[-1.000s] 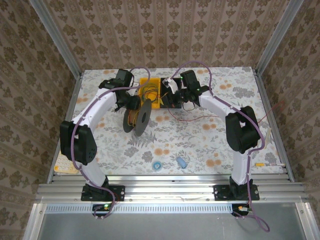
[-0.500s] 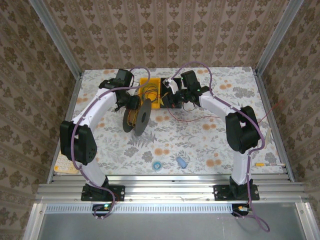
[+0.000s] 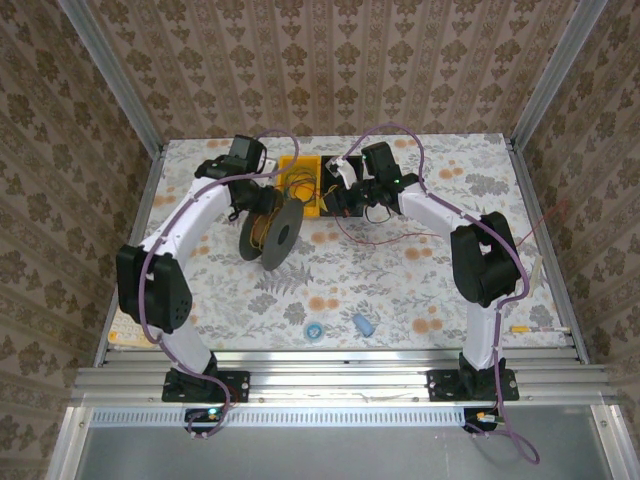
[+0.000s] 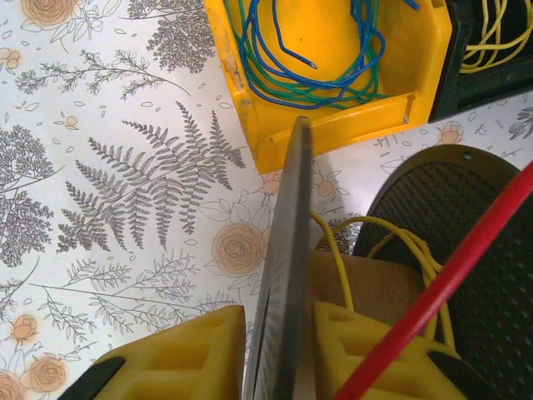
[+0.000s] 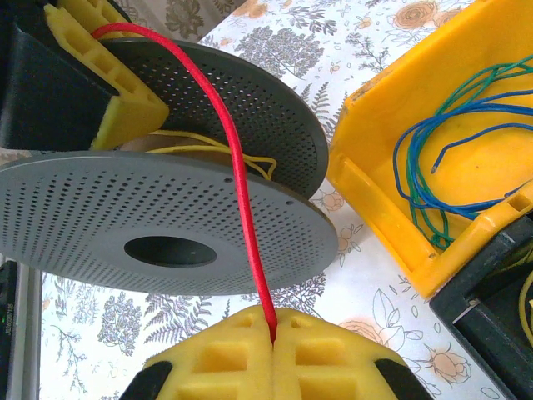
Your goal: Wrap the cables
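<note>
Right wrist: thin red flexible cable [image 5: 237,167], light and limp, is pinched in the clenched right gripper [image 5: 272,343] at 6 o'clock. It runs toward 11 over the dark grey perforated spool [image 5: 175,221]. Left gripper [image 4: 279,358] straddles the spool's flange. Best held close to the spool.

Thin red cable [image 5: 236,167] across grey spool [image 5: 83,218]

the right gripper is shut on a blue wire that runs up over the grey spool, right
No: the right wrist view shows the right gripper shut on a red wire, not a blue one; it runs up over the grey spool.
</note>
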Robot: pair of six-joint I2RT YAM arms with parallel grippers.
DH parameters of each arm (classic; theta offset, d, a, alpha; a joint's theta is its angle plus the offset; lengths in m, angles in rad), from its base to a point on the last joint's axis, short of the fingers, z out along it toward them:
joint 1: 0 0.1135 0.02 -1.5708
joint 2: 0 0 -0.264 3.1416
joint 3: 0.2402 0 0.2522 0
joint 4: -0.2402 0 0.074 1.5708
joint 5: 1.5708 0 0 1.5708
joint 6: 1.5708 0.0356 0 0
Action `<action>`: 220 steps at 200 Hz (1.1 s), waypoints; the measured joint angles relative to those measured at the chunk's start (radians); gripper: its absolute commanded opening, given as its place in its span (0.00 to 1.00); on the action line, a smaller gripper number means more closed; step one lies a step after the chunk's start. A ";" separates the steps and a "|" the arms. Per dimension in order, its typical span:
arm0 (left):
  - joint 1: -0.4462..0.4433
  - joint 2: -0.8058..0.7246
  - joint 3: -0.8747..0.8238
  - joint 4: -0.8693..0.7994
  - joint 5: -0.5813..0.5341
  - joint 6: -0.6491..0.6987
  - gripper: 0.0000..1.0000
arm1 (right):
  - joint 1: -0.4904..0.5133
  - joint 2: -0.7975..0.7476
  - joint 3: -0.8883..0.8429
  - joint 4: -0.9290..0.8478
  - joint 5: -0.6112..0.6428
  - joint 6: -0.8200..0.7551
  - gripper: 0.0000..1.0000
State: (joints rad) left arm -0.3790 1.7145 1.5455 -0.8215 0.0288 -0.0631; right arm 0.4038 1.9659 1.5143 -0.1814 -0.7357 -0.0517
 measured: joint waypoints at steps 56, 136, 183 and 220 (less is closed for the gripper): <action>0.000 -0.002 0.000 0.000 0.000 -0.002 0.22 | 0.000 0.000 0.000 0.000 0.000 0.000 0.00; 0.001 -0.002 -0.001 0.000 0.000 -0.005 0.24 | -0.001 0.000 -0.014 0.011 0.000 0.006 0.00; 0.000 -0.002 -0.001 0.000 0.000 -0.005 0.24 | -0.008 0.000 -0.040 0.047 -0.006 0.031 0.00; 0.000 -0.002 -0.001 0.000 0.001 -0.005 0.26 | -0.020 0.000 -0.068 0.075 -0.007 0.057 0.00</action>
State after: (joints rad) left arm -0.3790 1.7130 1.5448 -0.8211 0.0296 -0.0677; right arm 0.3840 1.9659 1.4460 -0.1066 -0.7425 0.0055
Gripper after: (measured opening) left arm 0.245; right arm 0.065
